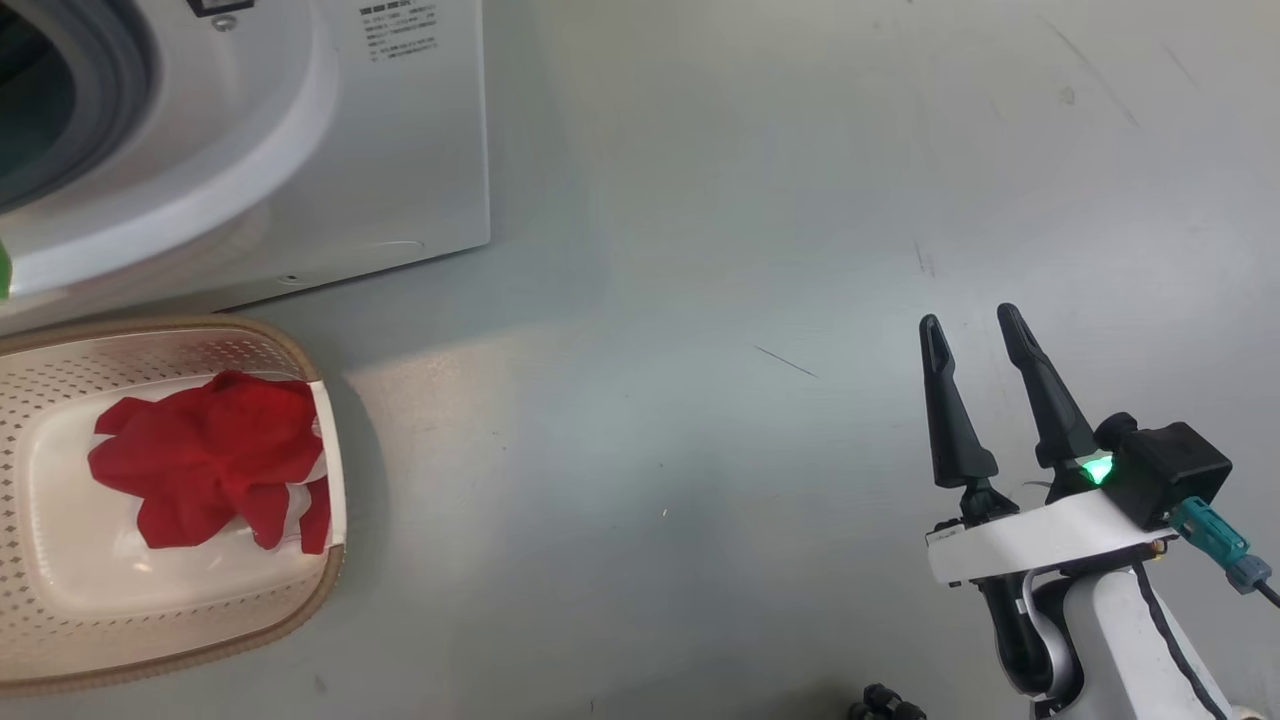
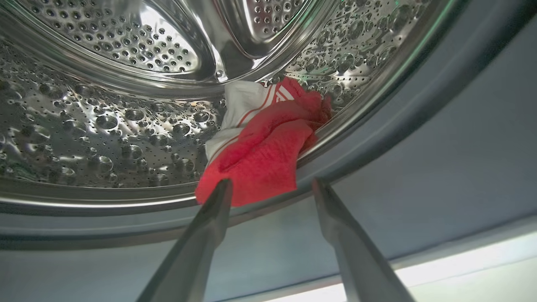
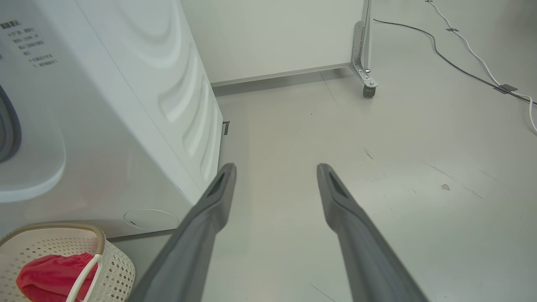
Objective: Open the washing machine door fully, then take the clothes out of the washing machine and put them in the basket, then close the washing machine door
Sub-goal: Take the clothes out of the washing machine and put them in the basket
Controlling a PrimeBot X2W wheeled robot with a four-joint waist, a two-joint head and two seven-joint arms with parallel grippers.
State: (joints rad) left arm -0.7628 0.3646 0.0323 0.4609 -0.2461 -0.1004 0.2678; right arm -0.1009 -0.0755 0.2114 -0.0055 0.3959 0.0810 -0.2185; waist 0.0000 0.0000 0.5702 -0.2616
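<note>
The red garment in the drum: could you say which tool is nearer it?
Left. The left tool is open right at the garment; the right tool hovers over floor.

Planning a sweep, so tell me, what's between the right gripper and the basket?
That stretch is bare grey floor, from the right gripper to the basket, as the head view shows.

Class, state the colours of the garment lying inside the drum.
The garment is red with white trim; left wrist view.
</note>
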